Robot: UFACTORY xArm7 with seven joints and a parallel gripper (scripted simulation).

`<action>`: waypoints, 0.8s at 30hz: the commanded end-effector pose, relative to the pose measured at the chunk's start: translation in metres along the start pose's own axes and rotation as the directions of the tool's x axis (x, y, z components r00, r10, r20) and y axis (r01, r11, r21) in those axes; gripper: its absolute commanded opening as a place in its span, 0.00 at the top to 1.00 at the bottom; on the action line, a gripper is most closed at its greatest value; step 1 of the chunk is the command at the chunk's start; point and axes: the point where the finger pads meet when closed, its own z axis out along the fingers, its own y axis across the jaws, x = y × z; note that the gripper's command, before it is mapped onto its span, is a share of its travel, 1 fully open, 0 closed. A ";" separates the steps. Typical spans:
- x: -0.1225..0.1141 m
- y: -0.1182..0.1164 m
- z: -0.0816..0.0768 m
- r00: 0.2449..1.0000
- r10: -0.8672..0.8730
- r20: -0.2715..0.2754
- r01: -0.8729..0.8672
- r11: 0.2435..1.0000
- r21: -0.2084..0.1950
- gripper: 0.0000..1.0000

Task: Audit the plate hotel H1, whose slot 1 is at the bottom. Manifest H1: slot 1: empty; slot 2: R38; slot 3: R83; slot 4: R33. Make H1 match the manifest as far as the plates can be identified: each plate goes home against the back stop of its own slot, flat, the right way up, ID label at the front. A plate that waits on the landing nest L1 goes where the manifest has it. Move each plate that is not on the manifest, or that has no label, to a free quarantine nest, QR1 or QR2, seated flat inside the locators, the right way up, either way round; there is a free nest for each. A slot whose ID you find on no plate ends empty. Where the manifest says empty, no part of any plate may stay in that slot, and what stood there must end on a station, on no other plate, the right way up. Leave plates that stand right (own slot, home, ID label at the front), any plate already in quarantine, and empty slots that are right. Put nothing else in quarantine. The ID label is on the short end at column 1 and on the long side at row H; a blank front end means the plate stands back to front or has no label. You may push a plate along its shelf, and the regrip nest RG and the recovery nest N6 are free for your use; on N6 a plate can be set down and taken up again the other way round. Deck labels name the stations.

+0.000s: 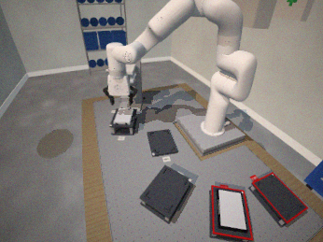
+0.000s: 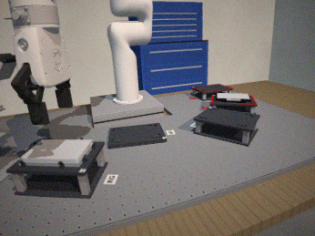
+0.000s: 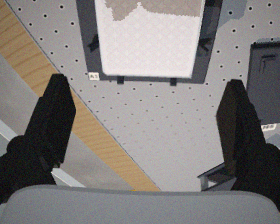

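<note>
end effector (image 2: 45,105) spread wide, holding nothing, above one white plate (image 2: 59,152).

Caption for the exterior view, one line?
Open tool hovers above a white plate lying on the RG nest.

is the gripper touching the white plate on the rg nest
Apart. The exterior view shows the open gripper hanging above the white plate on the RG nest, deck visible between them. The wrist view agrees.

Perhaps "RG" on deck tag (image 2: 111,179)
</note>
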 end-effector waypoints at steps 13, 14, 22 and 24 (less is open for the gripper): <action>0.000 -0.001 -0.002 1.000 0.000 0.000 0.000 1.000 0.003 0.00; 0.000 -0.001 -0.002 1.000 0.000 0.000 0.000 1.000 0.003 0.00; 0.000 -0.001 -0.012 1.000 0.000 0.000 0.000 1.000 0.003 0.00; 0.000 -0.001 -0.015 1.000 0.000 0.000 0.000 1.000 0.003 0.00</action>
